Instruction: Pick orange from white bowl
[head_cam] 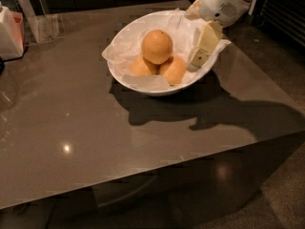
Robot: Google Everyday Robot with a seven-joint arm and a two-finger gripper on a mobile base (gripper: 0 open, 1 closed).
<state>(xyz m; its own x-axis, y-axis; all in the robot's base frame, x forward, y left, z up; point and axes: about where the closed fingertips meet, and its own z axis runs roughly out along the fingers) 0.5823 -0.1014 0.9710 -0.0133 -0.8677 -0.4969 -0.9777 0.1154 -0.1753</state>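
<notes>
The orange (157,46) sits on top of two smaller-looking oranges (141,67) (175,69) in the white bowl (125,82). The bowl is lined with crinkled white paper (125,42) and stands on the grey table at the back middle. My gripper (195,62) hangs from the cream arm at the top right. It points down into the bowl's right side, right of the orange and close to the right small orange. It holds nothing that I can see.
A clear plastic holder (43,27) and a white and red carton (10,32) stand at the table's back left. The table's front edge (143,168) and right edge (271,104) drop to a dark floor. A dark slatted unit (283,13) stands at the right.
</notes>
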